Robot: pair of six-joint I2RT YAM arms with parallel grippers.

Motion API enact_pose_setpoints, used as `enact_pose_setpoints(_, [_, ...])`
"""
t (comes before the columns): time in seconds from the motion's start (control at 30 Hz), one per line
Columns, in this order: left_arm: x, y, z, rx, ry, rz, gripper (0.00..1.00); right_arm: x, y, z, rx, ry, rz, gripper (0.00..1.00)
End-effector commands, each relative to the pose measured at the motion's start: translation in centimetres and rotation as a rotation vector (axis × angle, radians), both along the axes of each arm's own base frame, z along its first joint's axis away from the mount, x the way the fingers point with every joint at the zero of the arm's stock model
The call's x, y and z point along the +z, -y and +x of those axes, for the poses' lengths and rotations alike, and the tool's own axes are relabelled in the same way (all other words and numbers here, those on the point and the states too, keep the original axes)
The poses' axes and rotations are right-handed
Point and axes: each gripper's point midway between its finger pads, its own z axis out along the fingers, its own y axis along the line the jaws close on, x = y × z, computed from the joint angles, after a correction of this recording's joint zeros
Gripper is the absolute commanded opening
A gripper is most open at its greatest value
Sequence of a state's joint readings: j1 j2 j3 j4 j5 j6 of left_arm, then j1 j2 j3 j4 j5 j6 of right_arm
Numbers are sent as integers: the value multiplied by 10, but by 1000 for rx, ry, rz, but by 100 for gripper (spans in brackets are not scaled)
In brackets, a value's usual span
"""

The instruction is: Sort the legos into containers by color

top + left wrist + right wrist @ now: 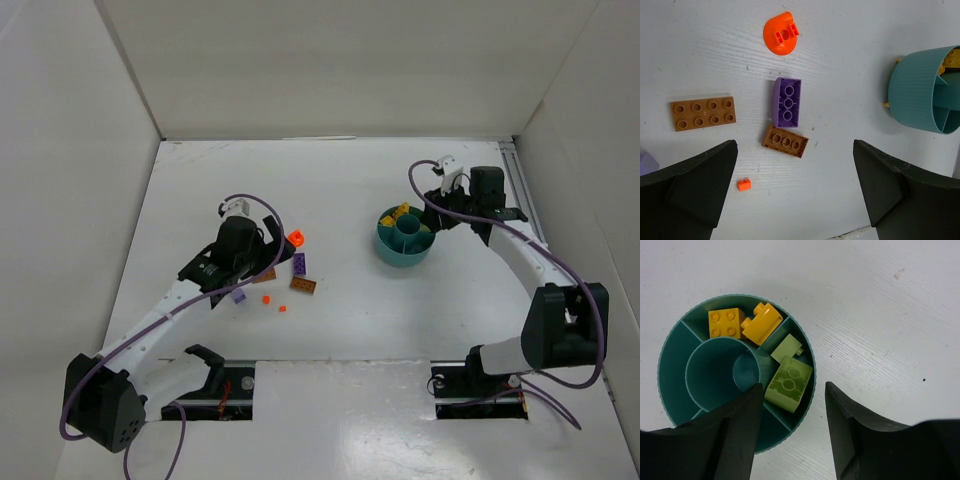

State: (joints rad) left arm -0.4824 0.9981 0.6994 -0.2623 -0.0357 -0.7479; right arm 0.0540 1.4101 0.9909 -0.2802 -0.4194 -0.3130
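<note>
Left gripper (795, 162) hangs low over the table (360, 190), jaws spread, holding nothing. Below lie loose legos: two brown bricks (702, 113), two purple bricks (787, 101), three orange bits (781, 34). The tub (917, 87) holds two yellow bricks (726, 322) and two green bricks (789, 381) in neighbouring wedges. Right gripper (794, 390) hovers above it, jaws apart, holding nothing.

From the left wrist, the teal tub (920, 90) runs off the picture's right side, so most of its compartments stay unseen. Its wall hides all but the tips of two yellow bits (886, 104). A lilac brick (645, 162) is cut to a corner at the left side.

From the right wrist, the fingers (715, 440) of the right gripper (794, 385) cover the tub's near rim and the compartments there.

From above, a brown plate (265, 275) shows a good part past the left arm (170, 305). Two orange specks (266, 299), left of the bench's middle, are too small to tell their shape.
</note>
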Motion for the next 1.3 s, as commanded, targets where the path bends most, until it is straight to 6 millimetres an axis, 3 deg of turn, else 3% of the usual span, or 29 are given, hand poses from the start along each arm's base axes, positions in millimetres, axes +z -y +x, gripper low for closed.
enact_pose_setpoints(0.0, [14, 2, 0, -19, 49, -25, 100, 30, -1, -2, 8, 85, 25, 58])
enact_pose_setpoints(0.13, [10, -4, -1, 17, 30, -16, 100, 48, 2, -11, 5, 146, 15, 61])
enact_pose_setpoints(0.23, [8, -8, 0, 52, 26, -8, 100, 67, 4, -22, 7, 222, -1, 76])
enact_pose_setpoints(0.27, [5, -10, 2, 63, 20, 6, 100, 71, 4, -26, 7, 237, -1, 88])
enact_pose_setpoints(0.37, [-9, -16, 2, 92, -14, 40, 100, 83, 9, -41, -14, 287, -12, 99])
enact_pose_setpoints(0.47, [-17, -14, 11, 82, -2, 62, 99, 86, 16, -57, -34, 306, -43, 99])
enact_pose_setpoints(0.5, [-18, -7, 12, 35, 18, 84, 97, 76, 21, -64, -44, 274, -72, 99])
enact_pose_setpoints(0.67, [-35, 27, 14, -93, 9, 128, 94, 72, 30, -89, -63, 240, -113, 99])
enact_pose_setpoints(0.73, [-35, 38, 20, -105, 23, 143, 90, 69, 32, -98, -69, 219, -120, 99])
enact_pose_setpoints(0.83, [-50, 52, 24, -103, -6, 197, 89, 73, 39, -105, -103, 211, -146, 99])
enact_pose_setpoints(0.9, [-59, 62, 31, -100, -25, 229, 82, 75, 41, -112, -111, 214, -151, 99])
enact_pose_setpoints(0.93, [-64, 55, 35, -72, -35, 276, 81, 75, 41, -112, -111, 214, -151, 99])
enact_pose_setpoints(1.07, [-80, 59, 37, -41, -69, 399, 78, 72, 47, -114, -144, 202, -165, 99])
enact_pose_setpoints(1.27, [-102, 61, 43, -29, -106, 468, 72, 70, 49, -115, -159, 199, -166, 99])
